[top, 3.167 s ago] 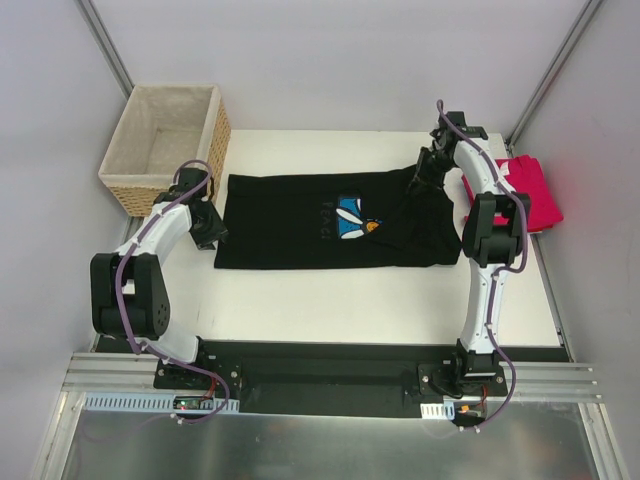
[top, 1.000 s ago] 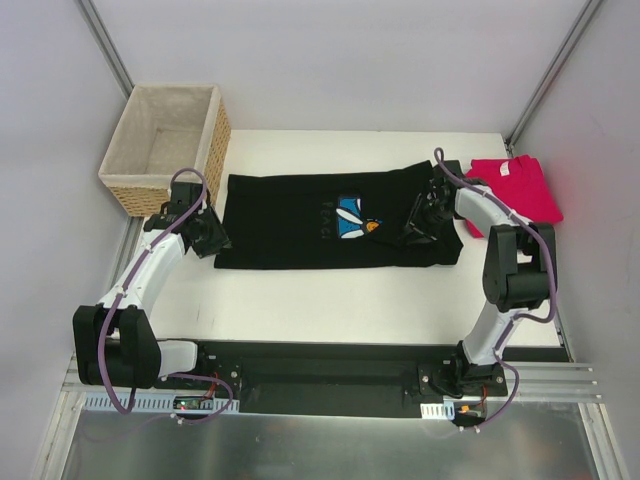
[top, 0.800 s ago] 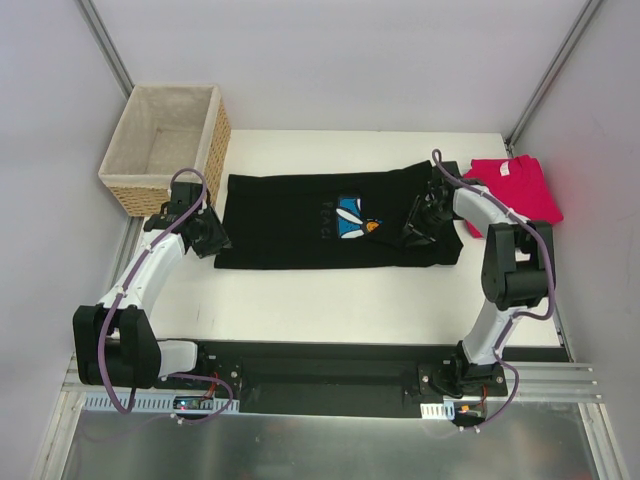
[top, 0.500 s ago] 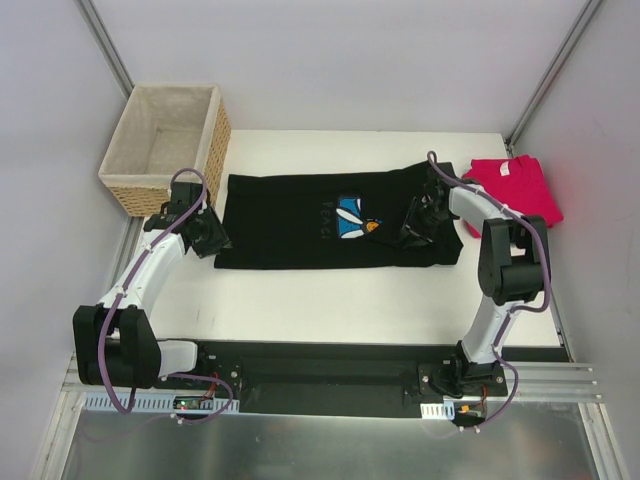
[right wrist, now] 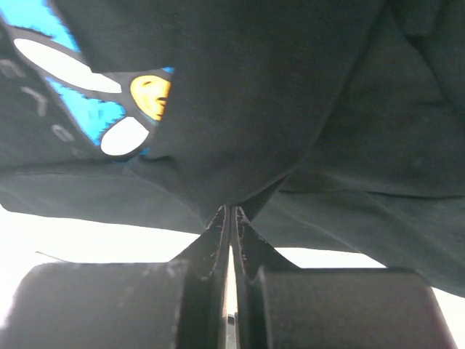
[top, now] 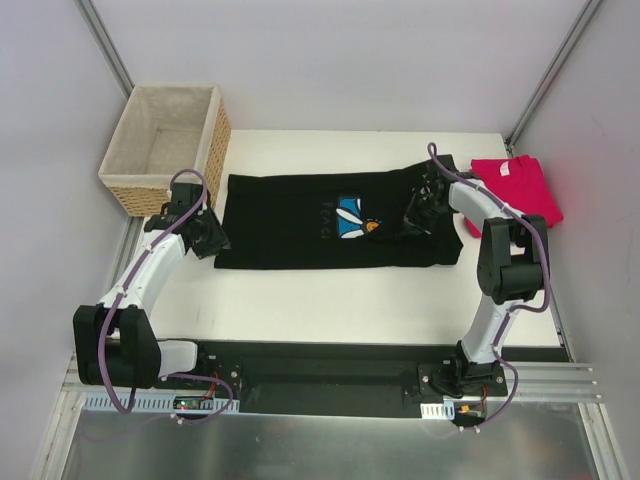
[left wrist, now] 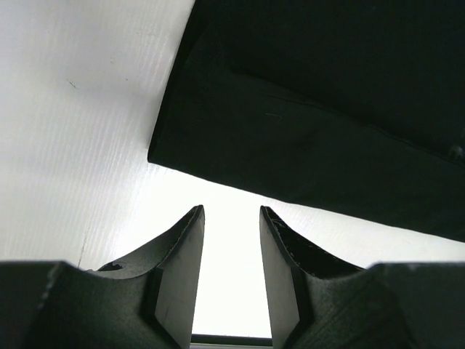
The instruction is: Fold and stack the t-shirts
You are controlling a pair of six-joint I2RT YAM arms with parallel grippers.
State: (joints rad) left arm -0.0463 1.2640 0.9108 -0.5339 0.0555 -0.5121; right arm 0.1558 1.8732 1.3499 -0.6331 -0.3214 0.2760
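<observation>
Right claw (right wrist: pixel 230 209): fingers pressed together on a peak of cloth from the black t-shirt (top: pixel 300 220), pinched just right of the daisy print (right wrist: pixel 80 80). The fabric draws up to a point at the tips.

Left claw (left wrist: pixel 231 214): spread, holding nothing, low over the worktop (top: pixel 350 290) just off the shirt's near left corner, clear of the hem.

Black t-shirt lies spread across mid-worktop, long axis left to right, with its right end rumpled and partly doubled over. Red t-shirt (top: pixel 520 190) sits as a folded packet at the far right edge, just beside the black one's right end. Wicker basket (top: pixel 215 130) stands far left.

Handling, as judged: thin, limp, light cloth with no stiffness. It will likely sag and drag from a single pinch, so a hem or corner in each claw should carry a fold cleaner. Not fragile.

Writing: pale letters left of the print, too small to read. No brand tag visible.
</observation>
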